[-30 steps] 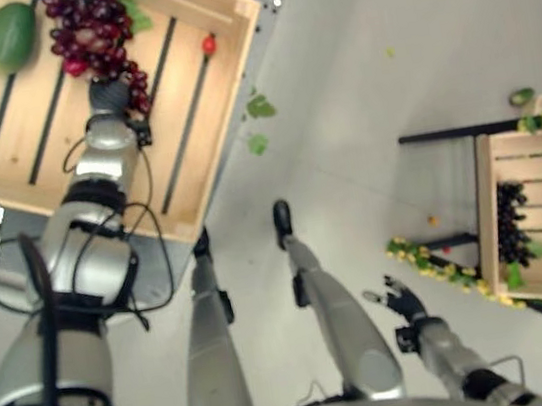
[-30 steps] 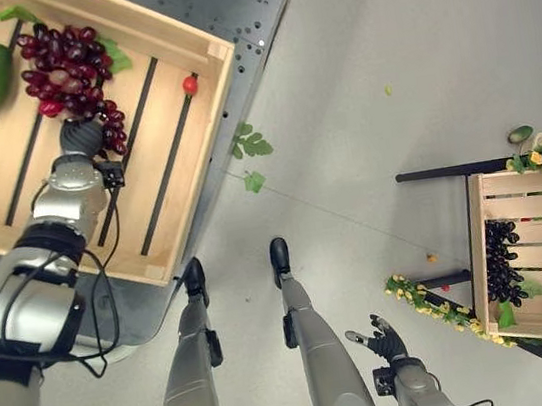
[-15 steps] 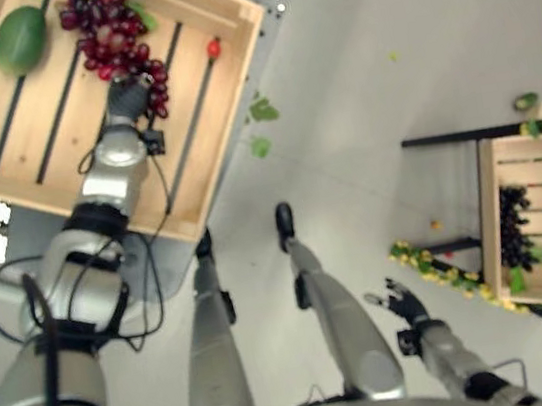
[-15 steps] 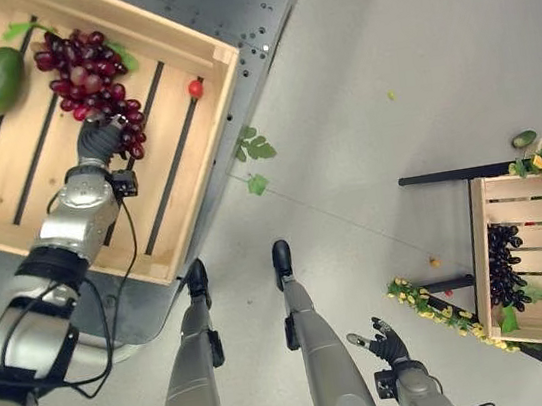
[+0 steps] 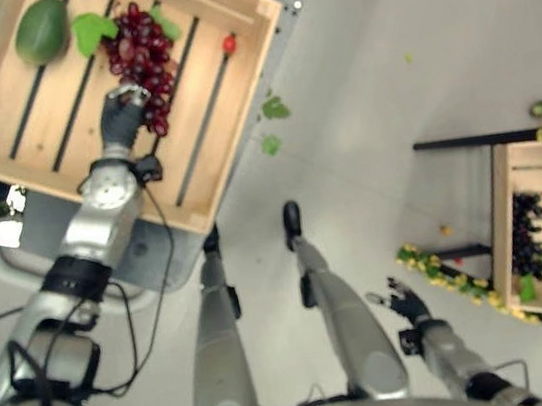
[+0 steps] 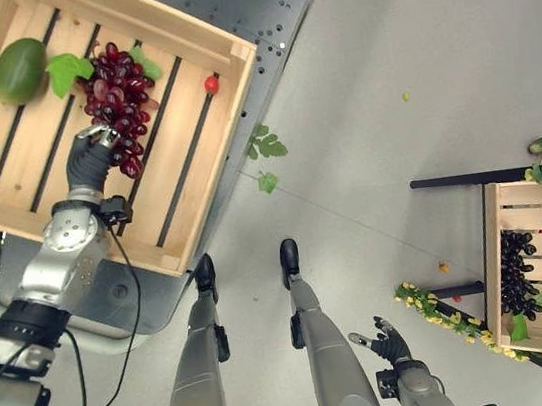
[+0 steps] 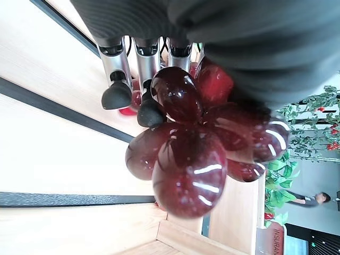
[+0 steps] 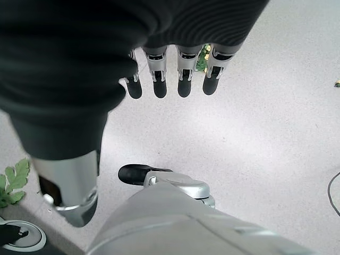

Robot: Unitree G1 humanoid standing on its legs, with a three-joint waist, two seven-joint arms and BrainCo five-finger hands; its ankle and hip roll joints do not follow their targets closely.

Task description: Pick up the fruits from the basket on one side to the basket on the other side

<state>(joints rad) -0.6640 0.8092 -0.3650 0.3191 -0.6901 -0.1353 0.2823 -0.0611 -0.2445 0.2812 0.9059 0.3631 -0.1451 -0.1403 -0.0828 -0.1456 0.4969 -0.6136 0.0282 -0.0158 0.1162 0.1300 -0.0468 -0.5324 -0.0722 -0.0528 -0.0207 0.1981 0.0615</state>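
Observation:
A bunch of red grapes (image 5: 141, 55) lies in the big wooden crate (image 5: 239, 117) at upper left, a green leaf on its far end. My left hand (image 5: 122, 113) is curled round the bunch's near end; in the left wrist view the red grapes (image 7: 186, 154) fill the palm under the fingers (image 7: 119, 90). A green fruit (image 5: 38, 16) and a small red fruit (image 5: 228, 43) also lie in that crate. A second crate (image 6: 490, 253) at right holds dark grapes (image 6: 516, 270). My right hand (image 5: 401, 301) hangs open low over the floor.
Loose green leaves (image 5: 275, 108) lie on the grey floor beside the left crate. A garland of yellow flowers (image 5: 441, 265) runs along the foot of the right crate, which rests on a dark frame (image 5: 464, 140). A person (image 7: 313, 197) stands far off.
The camera has shifted a little. My left hand has drawn the red bunch toward the crate's near side, uncovering the leaf. The right hand has stayed where it was.

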